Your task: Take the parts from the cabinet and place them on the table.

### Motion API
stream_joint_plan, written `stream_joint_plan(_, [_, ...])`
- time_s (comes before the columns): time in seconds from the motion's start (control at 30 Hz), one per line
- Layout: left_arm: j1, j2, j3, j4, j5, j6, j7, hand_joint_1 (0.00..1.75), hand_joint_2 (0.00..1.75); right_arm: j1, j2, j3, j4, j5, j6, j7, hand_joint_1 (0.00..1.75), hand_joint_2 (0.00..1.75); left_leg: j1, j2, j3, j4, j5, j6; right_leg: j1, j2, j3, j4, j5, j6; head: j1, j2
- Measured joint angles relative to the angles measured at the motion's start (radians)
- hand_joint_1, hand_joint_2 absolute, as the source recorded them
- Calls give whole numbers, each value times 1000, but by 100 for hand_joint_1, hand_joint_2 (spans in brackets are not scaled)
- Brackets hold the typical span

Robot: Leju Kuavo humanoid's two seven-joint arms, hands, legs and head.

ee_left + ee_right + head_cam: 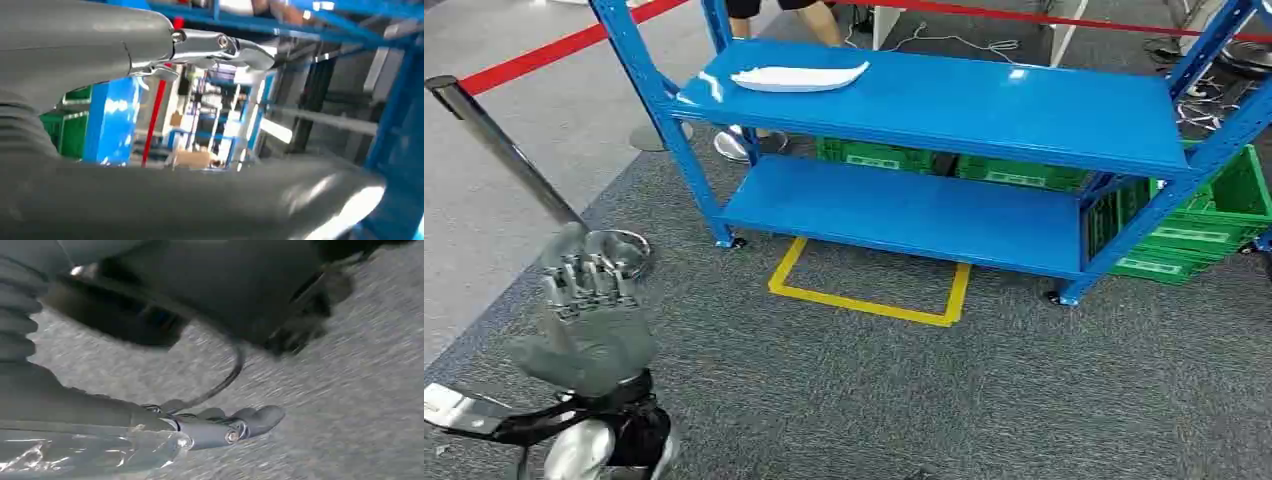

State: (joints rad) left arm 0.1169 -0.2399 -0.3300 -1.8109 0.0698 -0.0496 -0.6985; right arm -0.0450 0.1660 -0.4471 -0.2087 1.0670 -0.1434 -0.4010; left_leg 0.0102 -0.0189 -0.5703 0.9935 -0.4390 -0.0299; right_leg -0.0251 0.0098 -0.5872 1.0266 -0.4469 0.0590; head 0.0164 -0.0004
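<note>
Fingers [589, 275] of the left hand [584, 320] stand straight up, side by side, with nothing between them; the left wrist view confirms a bare thumb and one extended finger [225, 47] with open space between. The right hand [150, 440] hangs low over the carpet, and clear protective film covers part of the hand itself; one finger [250, 422] shows extended and the rest is hidden.

A white part in clear wrap [799, 76] lies flat on the top shelf of the blue cabinet [1024, 110], near the shelf's left end. From the raised left hand it lies ahead and to the right, well apart. Its long axis runs along the shelf, left to right, roughly parallel to the front edge. By judgement the left hand is the nearer and readier of the two for this part.

The lower shelf [904, 215] is bare. Green crates [1204, 225] stand behind and beside the cabinet; their white labels are too small to read. A yellow tape square [869, 290] marks the carpet before the cabinet. A post with a red belt [504, 150] stands left.
</note>
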Motion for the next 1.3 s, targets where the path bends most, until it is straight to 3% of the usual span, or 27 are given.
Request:
stream_joint_plan(0.17, [-6,11,-61,-2,-50,18,0,0,175,-2,5,0,0,28,-27,-3,0,175,-1,0,0,0,0,0,-1,0,0,-1,0,0,0,0])
stream_joint_plan(0.5, [-14,33,-123,-2,-79,35,0,0,175,-4,10,3,0,68,-96,54,0,175,-1,0,0,0,0,0,-2,0,0,-1,0,1,0,0])
stream_joint_plan(0.53, [-16,36,-127,-2,-77,35,0,0,0,-4,10,3,0,69,-99,60,0,175,-1,0,0,0,0,0,-2,0,0,-1,0,1,0,0])
stream_joint_plan(0.87, [-21,56,-138,-2,-70,32,0,0,0,-5,10,3,0,69,-111,143,0,175,-6,0,0,2,-3,5,-6,0,1,-3,2,3,0,0])
stream_joint_plan(1.0, [-22,59,-138,-2,-68,28,0,0,0,-11,10,0,0,63,-111,206,0,175,-12,0,-1,6,-6,12,-13,0,1,-4,2,10,0,0])
stream_joint_plan(1.13, [-23,56,-136,-2,-52,10,-1,0,0,-17,10,0,0,65,-111,252,0,175,-13,0,0,-3,-1,28,-13,0,11,-21,8,26,-1,0])
stream_joint_plan(1.17, [-22,54,-136,-3,-48,7,0,0,0,-17,10,0,0,66,-110,258,0,175,-3,4,9,-17,8,33,-15,-1,7,-16,2,25,2,0])
stream_joint_plan(1.2, [-25,54,-136,-3,-48,4,-1,0,0,-16,10,0,0,66,-110,262,0,175,-3,4,12,-21,9,37,-11,-2,-5,14,-21,24,1,0])
stream_joint_plan(1.23, [-25,54,-136,-3,-46,3,-1,0,0,-17,10,0,0,66,-109,262,0,175,-2,4,11,-21,9,39,-9,-2,-38,83,-59,23,5,0])
stream_joint_plan(1.3, [-25,54,-136,-3,-46,3,-1,0,0,-17,10,0,0,66,-109,262,0,175,-2,4,11,-21,9,39,-9,-2,-42,93,-64,23,6,0])
